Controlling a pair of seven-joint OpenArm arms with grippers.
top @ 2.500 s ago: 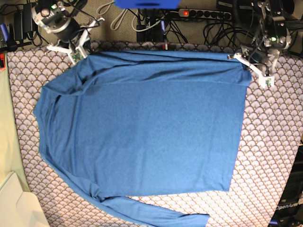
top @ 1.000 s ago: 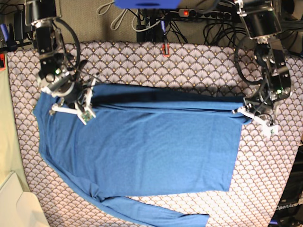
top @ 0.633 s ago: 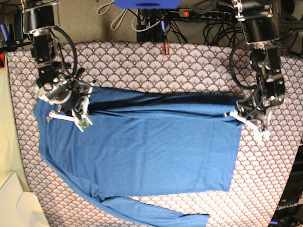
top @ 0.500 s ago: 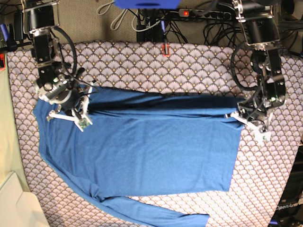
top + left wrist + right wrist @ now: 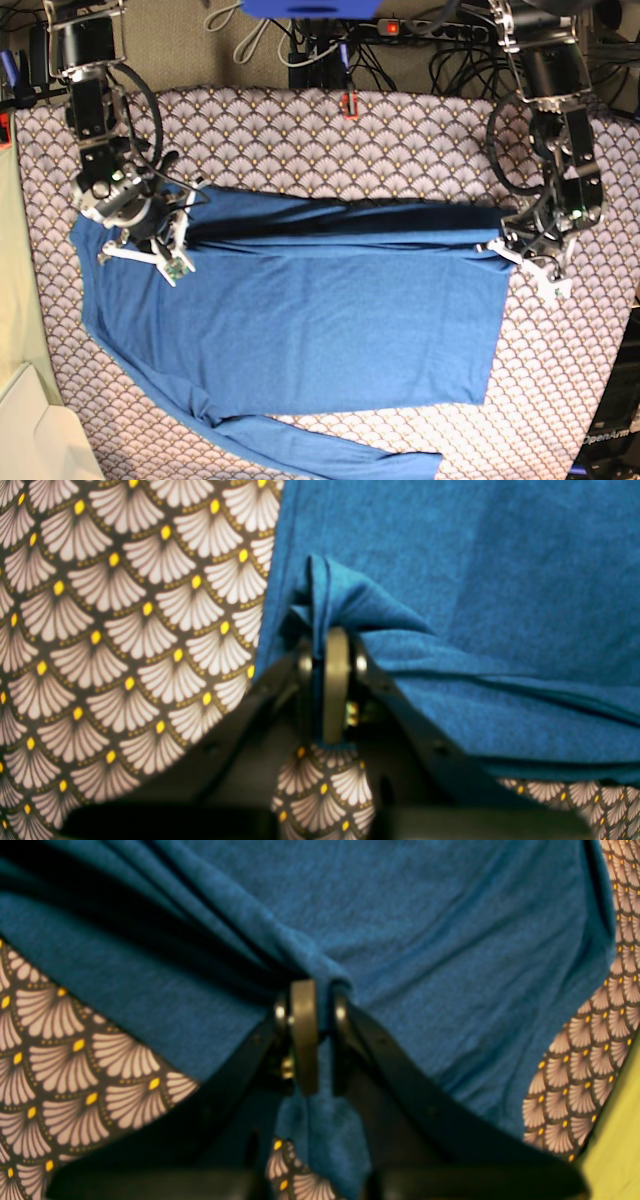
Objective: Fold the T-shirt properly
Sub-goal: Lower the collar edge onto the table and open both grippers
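Large plain medium-blue long-sleeved knit T-shirt (image 5: 310, 320) lies spread on the fan-patterned tablecloth (image 5: 300, 130), its far edge lifted and drawn in toward the middle, leaving a dark fold line along the top. One sleeve runs along the near edge of the cloth. No containers visible.

Right gripper (image 5: 312, 990) is clamped tight on a bunch of shirt fabric near the collar end, arm reaching down from the far corner. Left gripper (image 5: 325, 635) is likewise pinched closed on the hem corner, fabric edge poking up between its jaws; possibly two layers, blurry.
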